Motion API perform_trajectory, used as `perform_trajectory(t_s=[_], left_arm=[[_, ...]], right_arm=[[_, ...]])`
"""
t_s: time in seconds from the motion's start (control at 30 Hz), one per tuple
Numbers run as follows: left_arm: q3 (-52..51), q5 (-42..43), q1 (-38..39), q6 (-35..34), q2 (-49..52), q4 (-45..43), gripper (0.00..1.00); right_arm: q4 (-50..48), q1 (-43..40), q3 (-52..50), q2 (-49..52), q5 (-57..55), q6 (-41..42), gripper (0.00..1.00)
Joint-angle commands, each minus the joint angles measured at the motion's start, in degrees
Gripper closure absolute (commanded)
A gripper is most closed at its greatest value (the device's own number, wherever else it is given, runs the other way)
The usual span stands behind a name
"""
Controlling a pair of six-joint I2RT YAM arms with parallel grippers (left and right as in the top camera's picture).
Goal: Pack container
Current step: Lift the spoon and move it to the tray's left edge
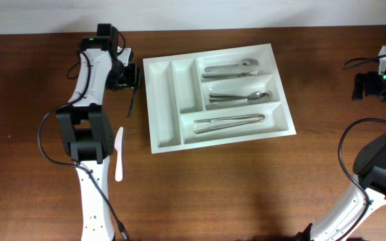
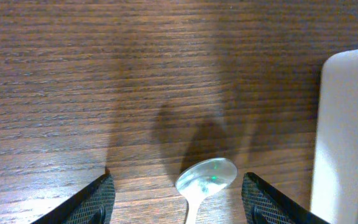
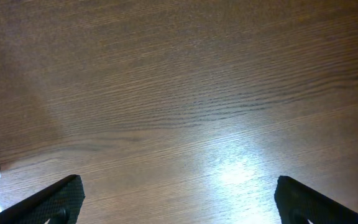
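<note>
- The left gripper is released: its jaws stand wide on either side of a metal spoon, touching neither side of it.
- The spoon lies on the wooden table, bowl pointing away from the wrist.
- The container sits just right of the spoon, near the table's middle. Its two narrow compartments are bare, and the three long ones hold metal cutlery.
- A white plastic knife lies nearer the arm's base.
- Far right, the right gripper hangs wide open over bare wood, grasping nothing.
- Step in hand, as I judge it: fetching the spoon. Next comes closing squarely on its thin handle, lifting it, then crossing the tray's wall.
</note>
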State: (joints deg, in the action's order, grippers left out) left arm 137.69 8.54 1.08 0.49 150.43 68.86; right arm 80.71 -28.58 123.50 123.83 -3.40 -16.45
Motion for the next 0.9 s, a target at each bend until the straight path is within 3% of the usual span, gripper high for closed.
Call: perform_trajectory(t_s=[0.0, 0.33, 0.5, 0.73, 0.87], left_arm=[[-0.17, -4.42, 1.42, 1.07, 0.74, 0.35, 0.32], [-0.17, -5.4, 2.29, 1.09, 0.74, 0.52, 0.32], [-0.17, -5.4, 2.29, 1.07, 0.74, 0.63, 0.49], [-0.17, -5.4, 2.29, 1.09, 0.74, 0.63, 0.53], [-0.17, -5.4, 2.29, 1.09, 0.74, 0.63, 0.62]], right_arm=[[-0.04, -0.33, -0.35, 0.31, 0.35, 0.61, 0.01], [-0.04, -0.33, -0.35, 0.31, 0.35, 0.61, 0.01], [-0.04, -0.33, -0.35, 0.31, 0.35, 0.61, 0.01], [-0.04, -0.33, -0.35, 0.31, 0.35, 0.61, 0.01], [-0.04, -0.33, -0.35, 0.31, 0.35, 0.61, 0.01]])
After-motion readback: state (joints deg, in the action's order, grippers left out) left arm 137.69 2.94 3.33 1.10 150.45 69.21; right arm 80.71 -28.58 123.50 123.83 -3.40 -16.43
